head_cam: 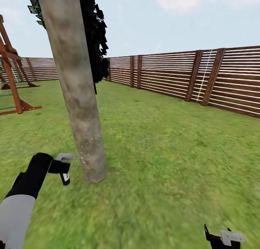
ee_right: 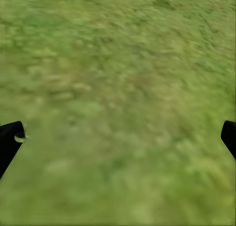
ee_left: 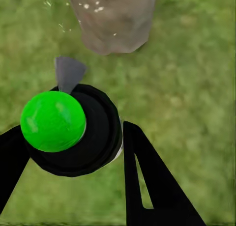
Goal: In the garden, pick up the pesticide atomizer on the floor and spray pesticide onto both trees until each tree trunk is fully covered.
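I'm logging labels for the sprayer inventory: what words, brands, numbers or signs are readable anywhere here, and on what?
None: no readable text in any view.
The atomizer in the left gripper shows a plain green cap and black body, no label.
The tree trunk, fence and wooden play frame carry no signs.

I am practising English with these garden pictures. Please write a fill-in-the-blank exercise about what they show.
1. The left gripper is shut on a sprayer with a bright ____ cap.
2. White droplets dot the lower part of the tree ____.
3. The right gripper hangs open above bare ____.
4. A brown wooden ____ borders the lawn.

Missing words: green; trunk; grass; fence
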